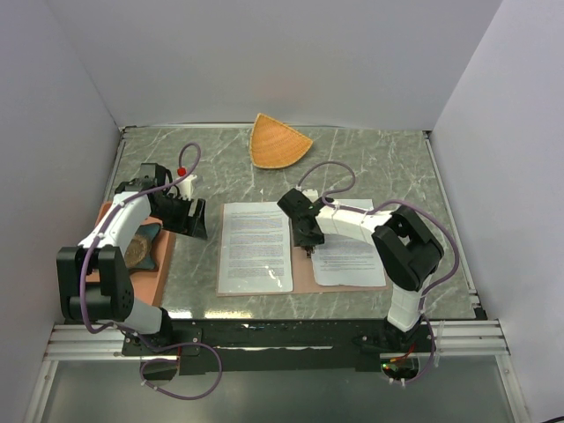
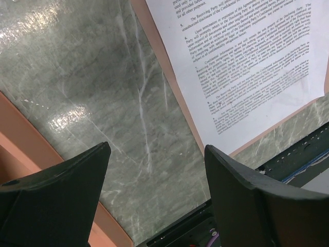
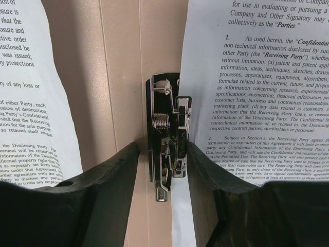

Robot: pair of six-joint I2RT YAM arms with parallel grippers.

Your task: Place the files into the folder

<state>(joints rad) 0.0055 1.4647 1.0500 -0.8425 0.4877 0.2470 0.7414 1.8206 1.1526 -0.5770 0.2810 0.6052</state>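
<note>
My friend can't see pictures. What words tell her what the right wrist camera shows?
The right gripper, black and open, straddles a small metal clip on the reddish-brown folder. A printed sheet lies left of the clip in the picture, another sheet right of it.

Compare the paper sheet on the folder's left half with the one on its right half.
The left sheet lies fully in view from above; the right sheet is partly covered by the right arm. The left sheet stops short of the metal clip, with bare folder between them; the right sheet's inner edge reaches the clip. Both are white, printed with black text, and lie on the open folder.
</note>
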